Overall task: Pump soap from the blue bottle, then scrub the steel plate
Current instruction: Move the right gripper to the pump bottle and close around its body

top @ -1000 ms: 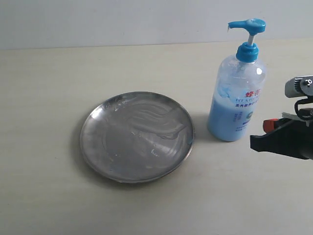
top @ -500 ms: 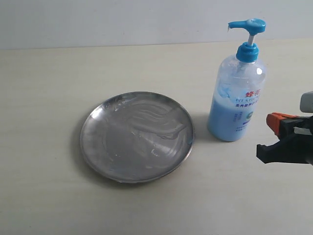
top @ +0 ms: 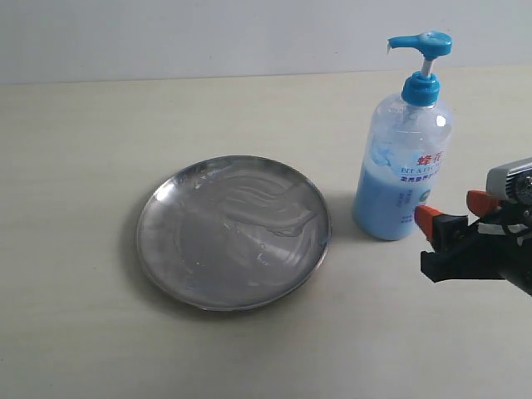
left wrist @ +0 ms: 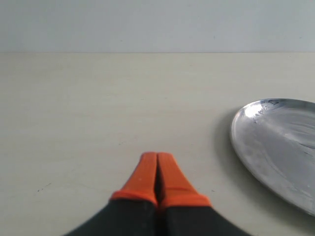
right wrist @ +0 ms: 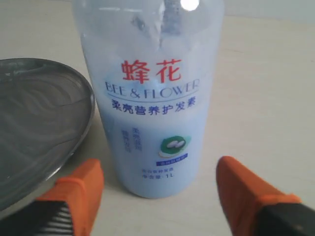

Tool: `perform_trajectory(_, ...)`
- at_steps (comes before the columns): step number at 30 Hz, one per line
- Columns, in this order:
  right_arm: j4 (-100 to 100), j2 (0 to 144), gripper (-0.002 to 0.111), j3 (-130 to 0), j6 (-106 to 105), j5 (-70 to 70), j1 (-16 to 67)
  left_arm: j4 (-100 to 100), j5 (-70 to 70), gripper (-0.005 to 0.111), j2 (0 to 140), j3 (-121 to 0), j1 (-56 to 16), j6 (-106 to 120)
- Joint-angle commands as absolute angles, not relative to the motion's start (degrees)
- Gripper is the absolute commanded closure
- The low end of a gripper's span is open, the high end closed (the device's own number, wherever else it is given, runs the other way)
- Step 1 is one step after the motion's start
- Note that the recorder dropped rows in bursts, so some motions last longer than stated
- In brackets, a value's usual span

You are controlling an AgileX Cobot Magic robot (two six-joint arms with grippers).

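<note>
Hidden, arms: the left arm does not show in the exterior view. The right arm is cut off by that view's right edge.
Hidden, steel plate [top: 233, 233]: whole only in the exterior view. Both wrist views catch just a part of it.
Hidden, blue bottle [top: 403, 166]: the right wrist view cuts it off above the shoulder, so the pump is out of that picture. The small print low on the label is too fine to read.
Table [top: 83, 125]: pale and matte, carrying everything.
Plate, look and place: round, shallow and shiny, with whitish streaks across its middle. It lies left of the bottle, near it but apart.
Bottle, look and place: clear, upright, with a bright blue pump head [top: 420, 43] and collar. It stands toward the table's right side.
Soap [top: 384, 204]: pale blue, filling roughly the lower half of the bottle.
Right gripper [top: 455, 213]: low over the table, just beside the bottle's base. Its orange fingers [right wrist: 81, 184] are spread apart with the base seen between them (no contact visible).
Left gripper [left wrist: 157, 169]: high over bare table, well clear of the plate's rim, orange fingers pressed together on nothing.
</note>
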State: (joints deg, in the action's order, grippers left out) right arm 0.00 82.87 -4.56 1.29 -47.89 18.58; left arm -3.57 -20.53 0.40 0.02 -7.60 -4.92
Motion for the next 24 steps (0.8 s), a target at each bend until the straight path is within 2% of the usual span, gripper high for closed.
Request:
perform_trajectory(1, -1.7, 86.3, 0.024, -4.4, 1.6, -53.7, 18.7, -3.4, -20.2, 0.107, 0.0, 0.0, -7.4, -4.7)
perform_trajectory(8, -1.0, 92.0, 0.014, -7.5, 1.6, -55.4, 18.7, -3.4, -20.2, 0.107, 0.0, 0.0, -7.4, -4.7)
perform_trajectory(24, -0.4, 103.0, 0.014, -17.8, 2.0, -55.5, 18.7, -3.4, -20.2, 0.107, 0.0, 0.0, -7.4, -4.7)
